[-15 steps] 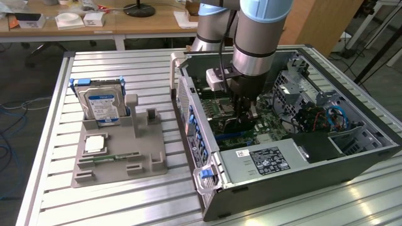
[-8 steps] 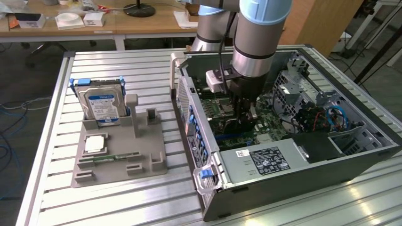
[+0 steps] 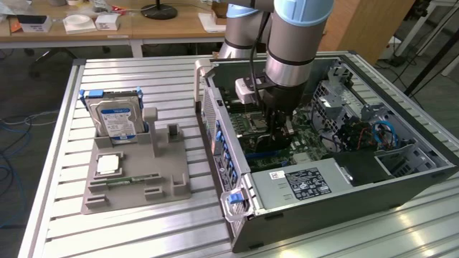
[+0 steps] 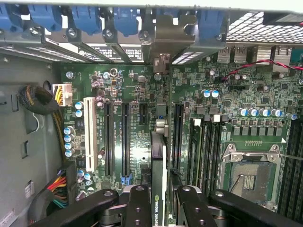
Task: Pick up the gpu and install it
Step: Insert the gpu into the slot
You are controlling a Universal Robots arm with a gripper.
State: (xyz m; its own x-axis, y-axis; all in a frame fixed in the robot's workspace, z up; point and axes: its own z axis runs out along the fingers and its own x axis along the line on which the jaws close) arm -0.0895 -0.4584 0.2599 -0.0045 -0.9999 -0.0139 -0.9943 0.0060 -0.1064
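In the exterior view, a grey holder [image 3: 136, 183] at centre left carries a hard drive [image 3: 117, 122] and a memory stick [image 3: 133, 179]. Right of it lies the open computer case [image 3: 344, 209]. Deep inside, over the motherboard [image 4: 137, 118], the gripper [image 4: 160, 201] clamps the gpu [image 4: 159, 175] edge-on.

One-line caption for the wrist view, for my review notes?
End effector grips the thin green-and-black gpu card edge-on above the green motherboard, its silver bracket among the rear slots.
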